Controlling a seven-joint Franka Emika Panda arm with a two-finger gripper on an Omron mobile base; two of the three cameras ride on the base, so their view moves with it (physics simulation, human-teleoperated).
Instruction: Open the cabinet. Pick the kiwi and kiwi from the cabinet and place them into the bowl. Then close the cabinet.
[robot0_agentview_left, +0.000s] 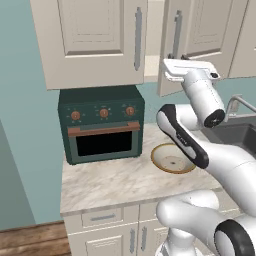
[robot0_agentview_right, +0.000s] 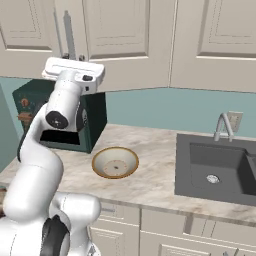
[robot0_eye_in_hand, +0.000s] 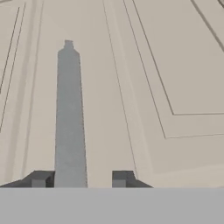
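The cabinet's right door (robot0_agentview_left: 210, 30) stands slightly ajar, and its left door (robot0_agentview_left: 90, 40) is closed. My gripper (robot0_agentview_left: 174, 57) (robot0_agentview_right: 67, 56) (robot0_eye_in_hand: 83, 179) is open around the lower end of the right door's grey bar handle (robot0_agentview_left: 177, 27) (robot0_agentview_right: 69, 35) (robot0_eye_in_hand: 69, 113). In the hand view the bar lies against the left fingertip (robot0_eye_in_hand: 41, 179). The bowl (robot0_agentview_left: 155, 159) (robot0_agentview_right: 96, 165), with a tan rim and a pale inside, sits on the counter below my arm with nothing in it. The kiwis are hidden.
A dark green toaster oven (robot0_agentview_left: 102, 125) (robot0_agentview_right: 95, 115) stands on the marble counter (robot0_agentview_left: 110, 182) left of the bowl. A dark sink (robot0_agentview_right: 215, 170) with a faucet (robot0_agentview_right: 224, 125) lies to the right. More closed wall cabinet doors (robot0_agentview_right: 215, 40) run along the right.
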